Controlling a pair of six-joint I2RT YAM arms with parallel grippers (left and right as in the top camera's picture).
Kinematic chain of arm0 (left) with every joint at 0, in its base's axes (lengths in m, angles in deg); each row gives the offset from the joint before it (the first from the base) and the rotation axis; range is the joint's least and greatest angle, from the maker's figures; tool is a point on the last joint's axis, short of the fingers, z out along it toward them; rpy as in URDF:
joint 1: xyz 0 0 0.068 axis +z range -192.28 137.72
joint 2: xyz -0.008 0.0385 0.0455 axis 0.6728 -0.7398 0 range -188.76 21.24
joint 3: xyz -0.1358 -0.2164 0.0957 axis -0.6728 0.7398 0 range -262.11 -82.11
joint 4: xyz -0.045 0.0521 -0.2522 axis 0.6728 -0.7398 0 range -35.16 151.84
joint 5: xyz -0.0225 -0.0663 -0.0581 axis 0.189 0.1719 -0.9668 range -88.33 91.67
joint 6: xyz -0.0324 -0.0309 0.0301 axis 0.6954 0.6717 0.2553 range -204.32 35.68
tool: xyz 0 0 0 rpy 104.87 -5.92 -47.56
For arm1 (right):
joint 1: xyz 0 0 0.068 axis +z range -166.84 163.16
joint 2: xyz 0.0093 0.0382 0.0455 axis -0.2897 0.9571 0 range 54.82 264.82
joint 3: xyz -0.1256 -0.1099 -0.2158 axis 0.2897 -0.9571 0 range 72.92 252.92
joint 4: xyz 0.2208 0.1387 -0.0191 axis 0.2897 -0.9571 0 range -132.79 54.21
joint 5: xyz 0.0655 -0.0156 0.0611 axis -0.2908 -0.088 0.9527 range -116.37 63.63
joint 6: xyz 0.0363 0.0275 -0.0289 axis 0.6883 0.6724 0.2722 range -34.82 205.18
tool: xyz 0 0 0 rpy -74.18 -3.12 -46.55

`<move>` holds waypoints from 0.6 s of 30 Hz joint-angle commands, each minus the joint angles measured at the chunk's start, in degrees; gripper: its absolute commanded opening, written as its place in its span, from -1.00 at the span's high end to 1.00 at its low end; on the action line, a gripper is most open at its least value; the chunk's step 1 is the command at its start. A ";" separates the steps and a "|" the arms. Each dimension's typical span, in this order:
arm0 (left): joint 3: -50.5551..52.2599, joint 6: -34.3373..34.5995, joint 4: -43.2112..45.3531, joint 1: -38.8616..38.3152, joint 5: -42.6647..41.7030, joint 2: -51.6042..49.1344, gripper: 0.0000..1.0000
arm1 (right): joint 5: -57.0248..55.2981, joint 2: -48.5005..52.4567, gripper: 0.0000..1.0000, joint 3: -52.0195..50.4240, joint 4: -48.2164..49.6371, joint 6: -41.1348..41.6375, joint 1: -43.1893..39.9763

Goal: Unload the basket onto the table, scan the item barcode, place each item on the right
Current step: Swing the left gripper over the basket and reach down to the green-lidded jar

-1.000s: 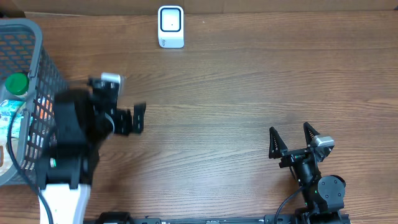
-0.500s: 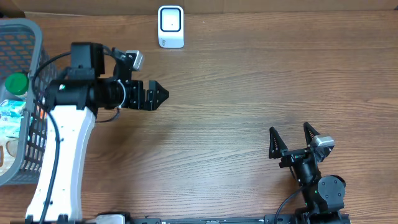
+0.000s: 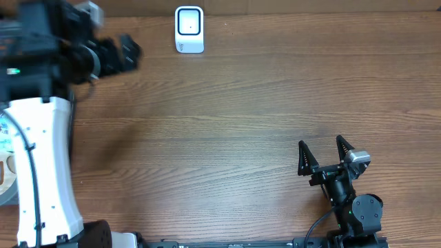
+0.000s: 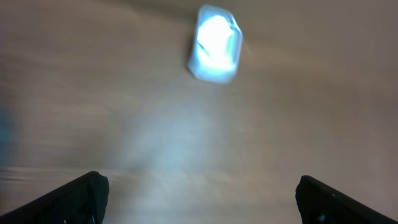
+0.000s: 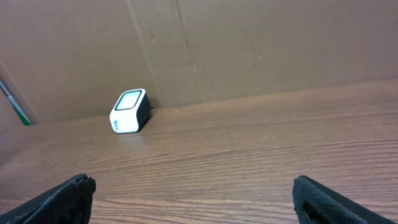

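Observation:
The white barcode scanner point(image 3: 189, 29) stands at the table's far edge, its window facing up. It shows blurred in the left wrist view point(image 4: 214, 43) and small against the cardboard wall in the right wrist view point(image 5: 129, 112). My left gripper point(image 3: 131, 51) is blurred with motion at the far left, open and empty, its tips pointing towards the scanner. Its dark fingers point(image 4: 74, 199) frame bare wood. My right gripper point(image 3: 322, 153) rests open and empty at the near right. The item is mostly hidden: only slivers of packaged goods point(image 3: 5, 169) show at the left edge, under the left arm.
The left arm's white link point(image 3: 41, 172) covers the grey basket at the left edge. A brown cardboard wall point(image 5: 249, 43) runs behind the scanner. Wooden tabletop point(image 3: 241, 124) lies between the two arms.
The left arm has swung from the mid-left of the table back to the far left corner, its open gripper now left of the scanner. The right arm has not moved.

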State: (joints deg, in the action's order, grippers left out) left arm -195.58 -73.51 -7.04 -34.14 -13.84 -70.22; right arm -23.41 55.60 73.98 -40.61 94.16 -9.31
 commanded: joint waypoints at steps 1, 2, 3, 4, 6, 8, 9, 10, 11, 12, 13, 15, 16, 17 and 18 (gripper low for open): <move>-6.82 6.16 0.44 4.90 11.82 -1.11 -0.99 | -0.31 -0.61 -1.00 -0.59 0.17 -0.02 -0.20; -7.56 7.26 0.98 6.36 12.39 -1.09 -1.00 | -0.31 -0.61 -1.00 -0.59 0.20 -0.02 -0.22; -8.35 8.46 1.55 8.22 12.66 -1.09 -0.99 | -0.31 -0.61 -1.00 -0.59 0.20 -0.02 -0.20; -8.61 9.31 2.08 9.62 12.76 -1.11 -1.00 | -0.31 -0.61 -1.00 -0.59 0.17 -0.02 -0.22; -8.61 10.73 3.41 13.03 12.79 -1.11 -0.99 | -0.31 -0.61 -1.00 -0.59 0.20 -0.02 -0.22; -8.55 11.17 3.89 15.87 13.44 -1.25 -1.00 | -0.31 -0.61 -1.00 -0.59 0.17 -0.02 -0.20; -8.55 11.19 4.00 17.29 14.34 -1.46 -0.99 | -0.31 -0.61 -1.00 -0.59 0.20 -0.02 -0.20; -8.55 11.15 4.00 18.60 15.39 -1.73 -1.00 | -0.31 -0.61 -1.00 -0.59 0.17 -0.02 -0.22; -8.55 11.13 3.96 19.76 16.65 -2.05 -0.99 | -0.31 -0.61 -1.00 -0.59 0.17 -0.02 -0.22; -8.55 11.10 3.89 20.83 17.73 -2.60 -1.00 | -0.31 -0.61 -1.00 -0.59 0.20 -0.02 -0.22; -8.55 11.06 3.89 21.75 18.58 -3.08 -0.99 | -0.31 -0.61 -1.00 -0.59 0.20 -0.02 -0.22; -8.55 11.04 4.00 23.58 19.69 -4.44 -0.99 | -0.31 -0.61 -1.00 -0.59 0.17 -0.02 -0.22; -8.55 11.04 4.28 24.28 19.98 -5.07 -0.99 | -0.31 -0.61 -1.00 -0.59 0.17 -0.02 -0.20; -8.55 10.47 4.74 24.90 20.00 -5.84 -0.99 | -0.31 -0.61 -1.00 -0.59 0.17 -0.02 -0.22; -8.55 8.81 5.31 25.59 20.00 -6.93 -0.99 | -0.31 -0.61 -1.00 -0.59 0.20 -0.02 -0.20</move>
State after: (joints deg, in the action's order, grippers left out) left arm -203.23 -63.41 -2.71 -10.25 3.60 -74.46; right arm -23.41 55.60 73.98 -40.57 94.16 -9.31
